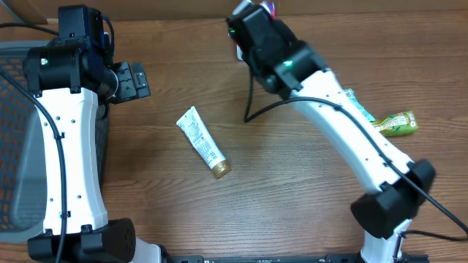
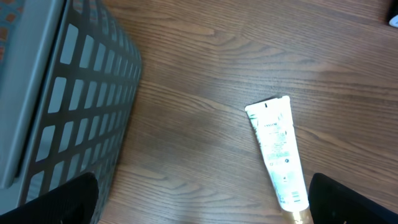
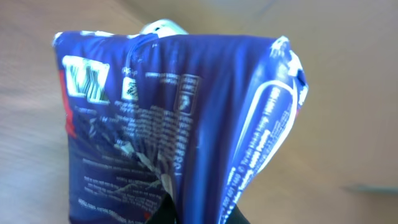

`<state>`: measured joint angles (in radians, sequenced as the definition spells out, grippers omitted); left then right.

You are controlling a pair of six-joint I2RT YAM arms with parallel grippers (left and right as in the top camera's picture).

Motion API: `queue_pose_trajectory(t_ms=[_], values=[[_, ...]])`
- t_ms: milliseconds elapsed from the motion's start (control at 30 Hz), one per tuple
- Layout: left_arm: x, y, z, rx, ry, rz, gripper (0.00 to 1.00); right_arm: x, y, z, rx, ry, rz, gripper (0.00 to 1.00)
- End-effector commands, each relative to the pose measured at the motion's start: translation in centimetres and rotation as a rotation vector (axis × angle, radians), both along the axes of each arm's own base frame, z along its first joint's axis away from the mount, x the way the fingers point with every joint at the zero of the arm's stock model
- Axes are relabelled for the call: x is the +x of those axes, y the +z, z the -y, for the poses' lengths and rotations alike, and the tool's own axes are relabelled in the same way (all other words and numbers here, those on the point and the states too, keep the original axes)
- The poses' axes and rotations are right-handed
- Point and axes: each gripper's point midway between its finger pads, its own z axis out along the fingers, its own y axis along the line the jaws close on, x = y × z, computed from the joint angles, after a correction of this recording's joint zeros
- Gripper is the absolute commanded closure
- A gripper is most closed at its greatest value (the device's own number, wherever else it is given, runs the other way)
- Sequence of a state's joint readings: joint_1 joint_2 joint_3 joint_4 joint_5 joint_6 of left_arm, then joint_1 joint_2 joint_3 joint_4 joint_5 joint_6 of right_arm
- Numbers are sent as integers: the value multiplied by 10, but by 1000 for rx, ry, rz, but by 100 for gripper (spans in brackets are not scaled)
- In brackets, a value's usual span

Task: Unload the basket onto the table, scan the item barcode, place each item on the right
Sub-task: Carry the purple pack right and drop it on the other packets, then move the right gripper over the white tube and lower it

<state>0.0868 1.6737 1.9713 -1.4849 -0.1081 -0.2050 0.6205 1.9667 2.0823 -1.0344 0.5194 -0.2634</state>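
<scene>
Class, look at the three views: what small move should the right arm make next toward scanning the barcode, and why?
Probably a slow wrist roll of the right gripper, which is shut on the blue packet. The face toward the wrist camera shows fine print and a barcode at its upper left, so turning it may help the scan. The left gripper is open, holding nothing.
</scene>
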Motion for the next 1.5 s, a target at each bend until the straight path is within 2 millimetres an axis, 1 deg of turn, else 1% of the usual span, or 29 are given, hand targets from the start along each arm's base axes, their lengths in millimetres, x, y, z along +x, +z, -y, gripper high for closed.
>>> queue_pose_trajectory(t_ms=[0, 67, 100, 200, 267, 333, 367, 400, 467, 533, 567, 600, 667, 700, 767, 800, 933, 1000, 1067, 1167, 1233, 1300, 1367, 1400, 1433, 1467], values=[[0, 0, 1, 5, -20, -2, 1, -24, 8, 3, 474, -95, -207, 96], [0, 0, 1, 5, -19, -2, 0, -30, 5, 22, 586, -139, -310, 96], [0, 0, 1, 5, -19, -2, 1, -31, 2, 34, 639, -162, -365, 96], [0, 0, 1, 5, -19, -2, 0, -30, -9, 80, 766, -246, -487, 96], [0, 0, 1, 5, -19, -2, 0, -26, -18, 109, 837, -307, -526, 96], [0, 0, 1, 5, -20, -2, 0, -23, -34, 148, 864, -404, -536, 96], [0, 0, 1, 5, -19, -2, 1, -22, -42, 165, 866, -445, -539, 96], [0, 0, 1, 5, -20, -2, 1, -22, -54, 184, 869, -497, -542, 96], [0, 0, 1, 5, -19, -2, 1, -23, -72, 211, 879, -572, -543, 96], [0, 0, 1, 5, -19, -2, 1, -25, -96, 237, 893, -639, -544, 96], [0, 0, 1, 5, -19, -2, 0, -27, -106, 246, 899, -663, -545, 96], [0, 0, 1, 5, -20, -2, 1, -28, -113, 250, 903, -677, -546, 96], [0, 0, 1, 5, -19, -2, 1, -32, -132, 262, 904, -711, -551, 93], [0, 0, 1, 5, -19, -2, 0, -34, -137, 265, 899, -722, -552, 92], [0, 0, 1, 5, -19, -2, 0, -38, -146, 270, 881, -747, -560, 78], [0, 0, 1, 5, -19, -2, 1, -40, -148, 271, 874, -754, -563, 73], [0, 0, 1, 5, -20, -2, 0, -39, -145, 269, 888, -745, -566, 63], [0, 0, 1, 5, -20, -2, 1, -41, -141, 261, 924, -726, -590, 52], [0, 0, 1, 5, -19, -2, 0, -44, -133, 254, 955, -711, -617, 45], [0, 0, 1, 5, -19, -2, 1, -48, -119, 249, 940, -691, -637, 38], [0, 0, 1, 5, -19, -2, 0, -49, -106, 242, 927, -667, -640, 35], [0, 0, 1, 5, -19, -2, 0, -49, -91, 227, 918, -627, -641, 35], [0, 0, 1, 5, -20, -2, 0, -48, -80, 206, 904, -570, -644, 33], [0, 0, 1, 5, -20, -2, 0, -46, -75, 183, 887, -512, -649, 32], [0, 0, 1, 5, -19, -2, 0, -47, -74, 170, 877, -481, -656, 29], [0, 0, 1, 5, -19, -2, 0, -48, -75, 156, 864, -447, -667, 23]])
